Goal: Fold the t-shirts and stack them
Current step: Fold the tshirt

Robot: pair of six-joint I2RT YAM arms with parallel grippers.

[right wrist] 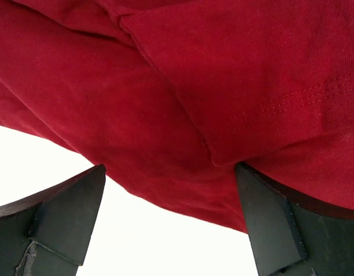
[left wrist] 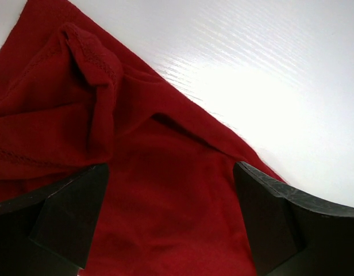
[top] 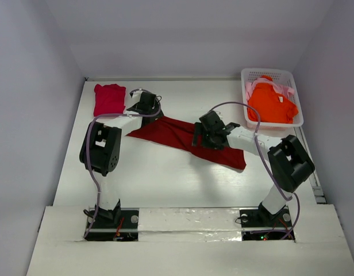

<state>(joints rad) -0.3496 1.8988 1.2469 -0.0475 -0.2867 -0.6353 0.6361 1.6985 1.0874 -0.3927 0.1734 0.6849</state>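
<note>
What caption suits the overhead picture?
Left gripper and right gripper, both open, over dark red t-shirt; orange t-shirt in basket.

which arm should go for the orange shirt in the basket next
Right. The orange shirt lies in the basket at the far right, closer to the open right gripper; the left gripper sits across the table by the crimson-pink shirt.

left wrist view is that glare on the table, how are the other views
Left wrist: yes, a washed-out bright patch on the table beside the dark red t-shirt. Right wrist: table blown out white, stitching sharp. Top external: even light, soft shadows.
</note>
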